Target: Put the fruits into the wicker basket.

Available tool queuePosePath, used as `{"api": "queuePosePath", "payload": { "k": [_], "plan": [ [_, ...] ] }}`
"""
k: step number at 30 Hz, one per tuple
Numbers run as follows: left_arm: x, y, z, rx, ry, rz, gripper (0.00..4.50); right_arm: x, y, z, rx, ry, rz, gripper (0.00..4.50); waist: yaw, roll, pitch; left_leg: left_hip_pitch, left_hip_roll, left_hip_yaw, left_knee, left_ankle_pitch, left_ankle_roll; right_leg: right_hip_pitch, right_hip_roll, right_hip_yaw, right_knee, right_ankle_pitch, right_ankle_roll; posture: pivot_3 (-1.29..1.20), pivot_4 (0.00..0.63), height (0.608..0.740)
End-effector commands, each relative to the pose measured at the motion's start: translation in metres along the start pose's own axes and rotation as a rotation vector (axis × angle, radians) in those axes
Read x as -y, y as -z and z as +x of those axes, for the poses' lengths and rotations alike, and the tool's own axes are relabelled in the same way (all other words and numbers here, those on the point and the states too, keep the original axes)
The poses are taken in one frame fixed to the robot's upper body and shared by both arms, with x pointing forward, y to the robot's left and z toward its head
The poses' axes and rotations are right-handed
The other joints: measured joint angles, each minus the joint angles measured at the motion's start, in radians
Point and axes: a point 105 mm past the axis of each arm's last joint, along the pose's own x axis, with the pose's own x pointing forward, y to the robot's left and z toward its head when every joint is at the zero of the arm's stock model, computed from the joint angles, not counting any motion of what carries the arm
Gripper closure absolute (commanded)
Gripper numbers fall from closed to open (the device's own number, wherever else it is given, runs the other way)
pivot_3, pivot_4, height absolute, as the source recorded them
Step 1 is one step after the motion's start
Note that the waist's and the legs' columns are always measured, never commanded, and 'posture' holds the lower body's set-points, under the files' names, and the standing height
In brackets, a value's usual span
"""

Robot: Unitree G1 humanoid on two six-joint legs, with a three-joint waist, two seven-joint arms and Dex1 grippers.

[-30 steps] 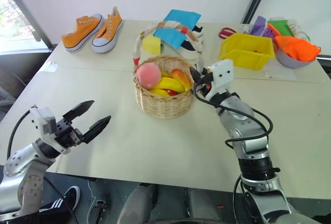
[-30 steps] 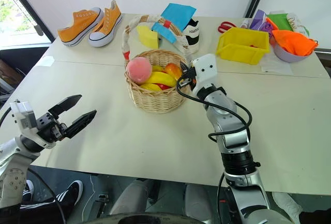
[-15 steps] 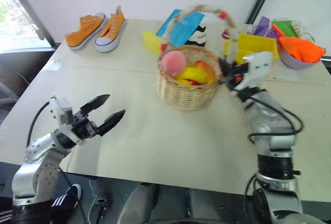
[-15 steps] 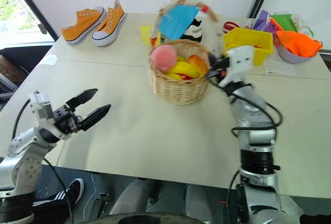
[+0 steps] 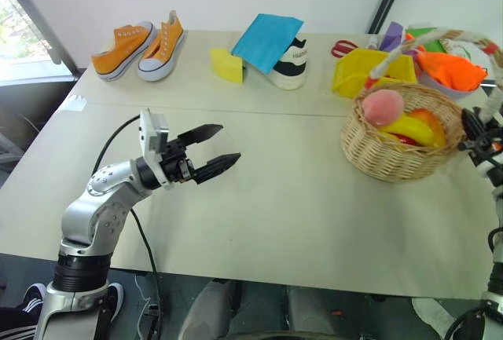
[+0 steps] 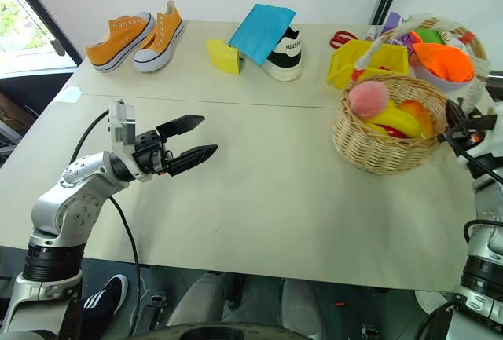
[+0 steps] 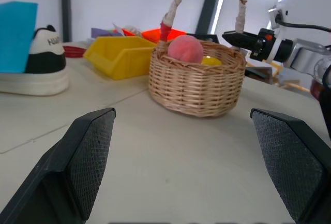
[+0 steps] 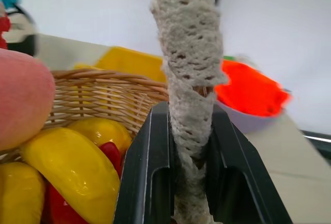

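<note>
1. The wicker basket (image 6: pixel 391 132) sits far out on the robot's right side of the bench (image 6: pixel 267 199), and the fruits are all inside it: the pink peach (image 6: pixel 368 98) on top, the banana (image 6: pixel 395 119) beside it, with red and orange-red pieces tucked underneath.
2. The right gripper (image 8: pixel 189 146) has its jaws clamped on the cloth-wrapped handle (image 8: pixel 189 79) where it meets the basket's rim. That's the key relation: the handle runs upright straight between the jaws.
3. The left gripper (image 6: pixel 189 140) hovers over the bare middle of the bench, jaws spread wide and holding nothing, pointing across at the basket, which is well apart from it.
4. The right arm is clearly the nearer one; by my reading, no loose fruit lies on the bench, so the task looks as good as done.
5. Neighbours to watch: the yellow bin (image 6: pixel 369 63) just behind the basket and the bowl with orange cloth (image 6: pixel 445 63) near the handle's arch. Any setting down wants to keep clear of both.
6. Further back, the orange sneakers (image 6: pixel 134 34), a black-and-white shoe (image 6: pixel 281 49) under a blue sheet (image 6: pixel 263 30) and a yellow wedge (image 6: pixel 223 55) are well out of the way.
</note>
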Motion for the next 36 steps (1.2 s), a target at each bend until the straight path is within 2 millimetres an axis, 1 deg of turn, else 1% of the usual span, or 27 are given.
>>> {"api": "queuePosePath", "payload": {
  "k": [1, 5, 7, 8, 9, 11, 14, 15, 18, 20, 22, 23, 25, 27, 28, 29, 32, 34, 35, 36],
  "plan": [
    [0.001, -0.001, 0.002, -0.005, 0.024, 0.021, 0.00, 0.010, -0.018, -0.005, 0.077, 0.055, -0.052, 4.32, 0.002, 0.000, 0.000, 0.000, 0.000, 0.000, 0.000, 0.000, 0.000, 0.000, 0.000, 0.000, 0.000, 0.000, 0.000, 0.00, 0.150, 0.740],
    [0.001, 0.000, 0.002, -0.002, 0.027, 0.027, 0.00, 0.011, -0.016, -0.005, 0.076, 0.077, -0.097, 4.32, 0.006, 0.000, 0.000, 0.000, 0.000, 0.000, 0.001, 0.000, 0.000, 0.000, 0.000, 0.000, 0.000, 0.000, 0.000, 0.00, 0.150, 0.740],
    [-0.001, 0.000, 0.003, 0.004, 0.021, 0.026, 0.00, 0.010, -0.014, -0.006, 0.077, 0.070, -0.086, 4.32, 0.007, 0.000, 0.000, 0.000, 0.000, 0.000, 0.001, 0.000, 0.000, 0.000, 0.000, 0.000, 0.000, 0.000, 0.000, 0.00, 0.150, 0.740],
    [-0.002, 0.000, 0.003, 0.005, 0.018, 0.026, 0.00, 0.009, -0.013, -0.006, 0.078, 0.066, -0.086, 3.26, 0.007, 0.000, 0.000, 0.000, 0.000, 0.000, 0.001, 0.000, 0.000, 0.000, 0.000, 0.000, 0.000, 0.000, 0.000, 0.00, 0.150, 0.740],
    [-0.002, 0.001, 0.003, 0.004, 0.015, 0.024, 0.00, 0.011, -0.011, -0.007, 0.073, 0.079, -0.089, 2.87, 0.007, 0.000, 0.000, 0.000, 0.000, 0.000, 0.001, 0.000, 0.000, 0.000, 0.000, 0.000, 0.000, 0.000, 0.000, 0.00, 0.150, 0.740],
    [-0.003, 0.003, 0.003, 0.004, 0.012, 0.019, 0.00, 0.011, -0.009, -0.009, 0.070, 0.097, -0.084, 1.82, 0.005, 0.000, 0.000, 0.000, 0.000, 0.000, 0.001, 0.000, 0.000, 0.000, 0.000, 0.000, 0.000, 0.000, 0.000, 0.00, 0.150, 0.740],
    [-0.003, 0.007, 0.002, 0.001, 0.004, 0.013, 0.00, 0.009, -0.009, -0.013, 0.071, 0.130, -0.091, 0.37, 0.006, 0.000, 0.000, 0.000, 0.000, 0.000, 0.001, 0.000, 0.000, 0.000, 0.000, 0.000, 0.000, 0.000, 0.000, 0.00, 0.150, 0.740],
    [-0.004, 0.008, 0.002, 0.002, -0.001, 0.011, 0.00, 0.010, -0.012, -0.017, 0.085, 0.167, -0.088, 0.03, 0.006, 0.000, 0.000, 0.000, 0.000, 0.000, 0.001, 0.000, 0.000, 0.000, 0.000, 0.000, 0.000, 0.000, 0.000, 0.00, 0.150, 0.740],
    [-0.008, 0.009, 0.000, 0.009, -0.022, 0.006, 0.00, 0.017, -0.020, -0.032, 0.131, 0.307, -0.046, 0.03, 0.007, 0.000, 0.000, 0.000, 0.000, 0.000, 0.000, 0.000, 0.000, -0.001, 0.000, 0.000, 0.000, 0.000, 0.000, 0.00, 0.150, 0.740],
    [-0.011, 0.010, -0.002, 0.011, -0.034, 0.004, 0.00, 0.010, -0.025, -0.046, 0.167, 0.353, 0.005, 0.03, 0.008, 0.000, 0.000, 0.000, 0.000, 0.000, 0.000, 0.000, 0.000, -0.001, 0.000, 0.000, 0.000, 0.000, 0.000, 0.00, 0.150, 0.740],
    [-0.015, 0.012, -0.005, 0.013, -0.057, 0.002, 0.00, -0.008, -0.030, -0.059, 0.199, 0.362, 0.067, 0.03, 0.009, 0.000, 0.000, 0.000, 0.000, -0.001, 0.000, 0.000, 0.000, -0.001, 0.000, 0.000, 0.000, 0.000, 0.000, 0.00, 0.150, 0.740],
    [-0.018, 0.012, -0.007, 0.017, -0.077, 0.006, 0.00, -0.024, -0.032, -0.065, 0.207, 0.338, 0.079, 0.03, 0.009, 0.001, 0.000, 0.000, 0.000, -0.001, -0.001, 0.000, 0.000, -0.002, 0.000, 0.000, 0.000, 0.000, 0.000, 0.00, 0.150, 0.740],
    [-0.024, 0.012, -0.011, 0.025, -0.113, 0.010, 0.00, -0.048, -0.035, -0.075, 0.216, 0.297, 0.086, 0.03, 0.006, 0.002, -0.001, 0.000, 0.000, -0.001, -0.001, 0.000, 0.000, -0.004, 0.000, 0.001, 0.000, 0.000, 0.000, 0.00, 0.150, 0.740],
    [-0.034, 0.014, -0.017, 0.028, -0.172, 0.026, 0.00, -0.073, -0.034, -0.082, 0.210, 0.222, 0.077, 0.03, 0.005, 0.003, -0.002, 0.000, 0.000, -0.001, -0.001, 0.000, 0.000, -0.005, 0.000, 0.001, 0.000, 0.000, 0.000, 0.00, 0.150, 0.740],
    [-0.037, 0.014, -0.019, 0.028, -0.192, 0.033, 0.00, -0.081, -0.033, -0.083, 0.207, 0.193, 0.076, 0.03, 0.005, 0.003, -0.002, 0.001, 0.000, -0.001, -0.001, 0.000, 0.000, -0.005, 0.000, 0.002, 0.000, -0.001, -0.001, 0.00, 0.150, 0.740],
    [-0.041, 0.016, -0.022, 0.027, -0.224, 0.036, 0.00, -0.095, -0.031, -0.082, 0.199, 0.126, 0.075, 0.03, 0.004, 0.003, -0.002, 0.001, 0.000, -0.001, -0.001, 0.000, -0.001, -0.005, 0.000, 0.002, 0.000, -0.001, -0.002, 0.00, 0.150, 0.740],
    [-0.056, 0.024, -0.037, -0.010, -0.336, 0.051, 0.00, -0.147, -0.021, -0.068, 0.150, -0.181, 0.139, 0.03, 0.000, 0.003, -0.002, 0.001, 0.000, 0.000, -0.001, -0.001, -0.002, -0.004, 0.000, 0.003, 0.000, -0.002, -0.003, 0.00, 0.150, 0.740],
    [-0.063, 0.026, -0.044, -0.017, -0.393, 0.061, 0.00, -0.169, -0.020, -0.064, 0.136, -0.333, 0.148, 0.03, 0.004, 0.003, -0.002, 0.002, 0.000, 0.000, -0.001, -0.001, -0.001, -0.004, 0.001, 0.003, 0.000, -0.001, -0.002, 0.00, 0.150, 0.740],
    [-0.067, 0.027, -0.052, -0.009, -0.432, 0.055, 0.00, -0.184, -0.015, -0.062, 0.099, -0.433, 0.168, 0.03, 0.005, 0.003, -0.002, 0.002, 0.000, -0.001, -0.001, -0.001, -0.001, -0.004, 0.001, 0.002, 0.000, -0.001, -0.002, 0.00, 0.150, 0.740],
    [-0.071, 0.027, -0.062, -0.007, -0.480, 0.051, 0.00, -0.205, -0.014, -0.064, 0.089, -0.577, 0.177, 0.03, 0.005, 0.002, -0.002, 0.002, 0.000, -0.001, -0.001, 0.000, 0.000, -0.004, 0.001, 0.002, 0.000, 0.000, -0.001, 0.00, 0.150, 0.740]
  ]
}}
